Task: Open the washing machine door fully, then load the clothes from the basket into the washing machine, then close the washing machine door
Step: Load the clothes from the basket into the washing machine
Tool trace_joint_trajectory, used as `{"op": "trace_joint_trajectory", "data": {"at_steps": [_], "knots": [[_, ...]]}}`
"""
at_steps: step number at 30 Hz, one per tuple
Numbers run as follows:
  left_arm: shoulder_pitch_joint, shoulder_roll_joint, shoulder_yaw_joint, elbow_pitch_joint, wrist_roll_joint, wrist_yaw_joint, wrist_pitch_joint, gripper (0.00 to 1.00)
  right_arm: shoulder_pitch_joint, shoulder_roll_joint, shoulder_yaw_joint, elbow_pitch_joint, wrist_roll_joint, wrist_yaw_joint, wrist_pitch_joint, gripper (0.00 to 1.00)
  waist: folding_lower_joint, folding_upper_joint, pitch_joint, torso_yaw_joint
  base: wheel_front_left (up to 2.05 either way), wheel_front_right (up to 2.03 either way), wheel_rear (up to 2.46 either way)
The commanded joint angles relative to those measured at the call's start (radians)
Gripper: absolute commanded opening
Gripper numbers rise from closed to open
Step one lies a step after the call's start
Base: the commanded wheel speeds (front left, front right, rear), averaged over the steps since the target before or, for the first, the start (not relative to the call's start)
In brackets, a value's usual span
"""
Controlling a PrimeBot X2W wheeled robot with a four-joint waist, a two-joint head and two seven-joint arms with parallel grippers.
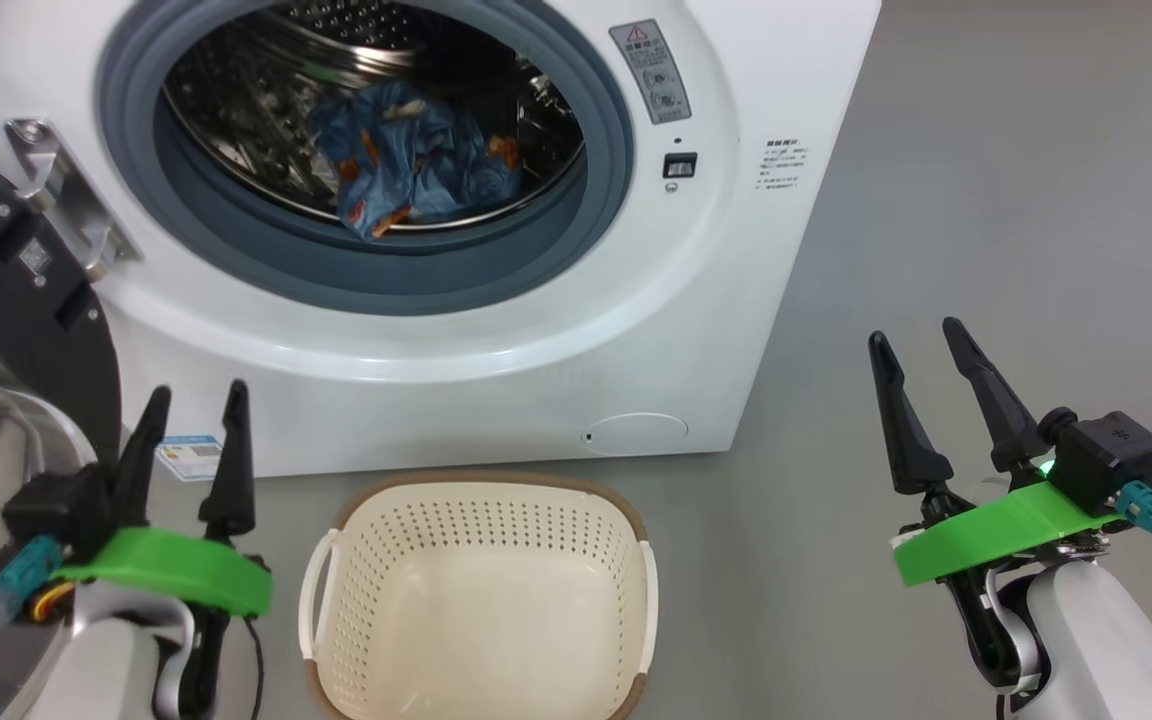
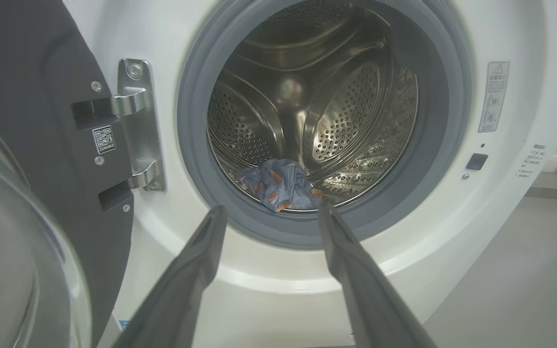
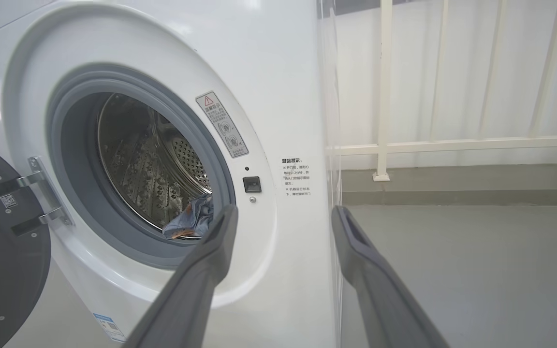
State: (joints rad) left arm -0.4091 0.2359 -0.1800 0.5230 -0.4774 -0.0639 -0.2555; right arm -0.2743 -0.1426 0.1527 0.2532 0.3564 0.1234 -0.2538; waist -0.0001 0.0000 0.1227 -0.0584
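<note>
Crumpled light blue clothes (image 1: pixel 416 160) with orange-brown prints lie low in the steel drum (image 1: pixel 256 110) of the white washing machine (image 1: pixel 736 250). The black, glass-bowled washing machine door (image 1: pixel 26 290) hangs open at the machine's left. Just in front of the machine stands the cream basket (image 1: pixel 481 500), its perforated walls and bottom bare. The left gripper (image 1: pixel 196 392) hovers by the door and the right gripper (image 1: pixel 916 335) off the machine's right corner, both with fingers spread and holding nothing.

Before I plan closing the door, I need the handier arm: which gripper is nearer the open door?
The left gripper: it hovers right beside the washing machine door, while the right gripper hangs over the floor beyond the washing machine.
</note>
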Motion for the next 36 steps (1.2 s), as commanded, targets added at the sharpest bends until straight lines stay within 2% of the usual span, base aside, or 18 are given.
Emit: {"op": "trace_joint_trajectory", "data": {"at_steps": [1,6,15,36], "knots": [[0.001,0.034,0.044,-0.040,0.010,0.005,-0.006,1.00,0.009,-0.011,0.016,-0.021,0.011,0.007,-0.008,1.00,0.0001,0.0000,-0.010,0.004,0.00,0.00,0.00],[0.090,0.038,0.103,-0.126,0.011,0.008,-0.006,1.00,0.022,-0.015,0.019,-0.019,0.016,0.007,-0.008,1.00,0.0001,0.0000,-0.023,0.000,0.00,0.00,0.00],[0.190,0.025,0.154,-0.219,0.020,0.011,-0.006,1.00,0.033,-0.019,0.029,-0.013,0.027,0.007,-0.008,1.00,0.0001,0.0000,-0.035,-0.003,0.00,0.00,0.00],[0.225,-0.002,0.174,-0.228,0.051,-0.021,-0.006,1.00,0.050,-0.035,0.049,-0.003,0.036,0.007,-0.008,1.00,0.0001,0.0000,-0.056,0.007,0.00,0.00,0.00]]}}
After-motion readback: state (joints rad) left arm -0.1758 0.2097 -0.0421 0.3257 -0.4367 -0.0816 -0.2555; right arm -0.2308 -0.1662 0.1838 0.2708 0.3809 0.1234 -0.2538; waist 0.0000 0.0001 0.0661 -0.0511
